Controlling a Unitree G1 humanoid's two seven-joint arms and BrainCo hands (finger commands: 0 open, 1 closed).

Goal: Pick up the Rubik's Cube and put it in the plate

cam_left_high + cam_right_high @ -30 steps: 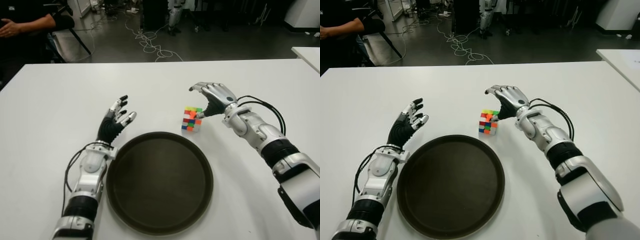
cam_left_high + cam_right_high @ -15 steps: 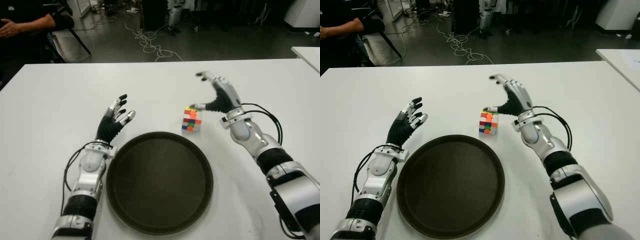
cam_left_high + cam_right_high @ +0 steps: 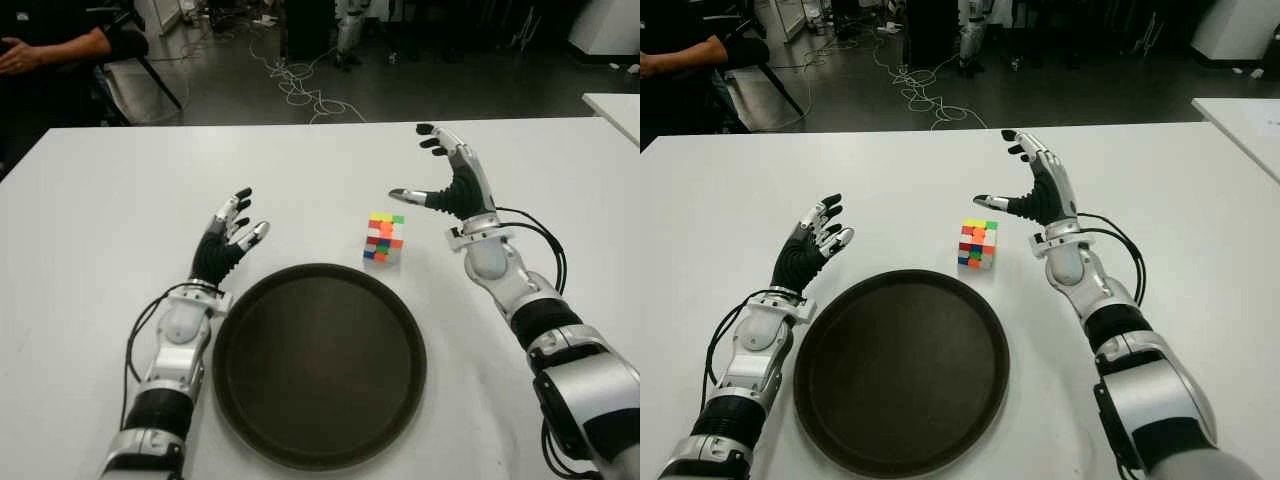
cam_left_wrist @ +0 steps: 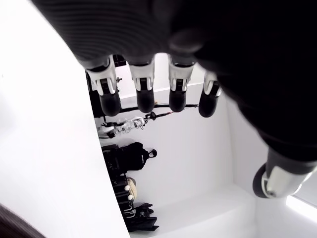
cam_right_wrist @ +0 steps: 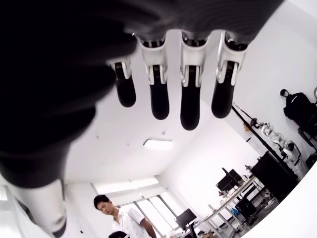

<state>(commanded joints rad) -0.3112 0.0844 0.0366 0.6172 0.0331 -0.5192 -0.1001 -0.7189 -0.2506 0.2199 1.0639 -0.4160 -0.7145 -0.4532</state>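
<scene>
- Left eye view: the small multicoloured Rubik's Cube (image 3: 383, 239) stood on the white table (image 3: 90, 210) a little right of centre, just beyond the far rim of the round dark brown plate (image 3: 319, 365), which filled the lower middle of the frame. No hand touched the cube.
- The silver-and-black right hand (image 3: 449, 185) was raised at the upper right of the cube, fingers spread, thumb pointing towards it, holding nothing.
- The left hand (image 3: 228, 240) showed at centre left, beside the plate's left rim, fingers loosely fanned and empty.
- A person's forearm (image 3: 55, 48) showed in the upper left corner, and loose cables (image 3: 300, 85) lay on the dark floor at top centre.
- Right eye view: the same layout, with the cube apart from both hands.
- Left wrist view: four black-tipped fingers (image 4: 144, 96) hung straight, nothing between them.
- Right wrist view: the fingers (image 5: 188, 101) were likewise extended and empty; a person (image 5: 115, 215) stood at the lower middle.
</scene>
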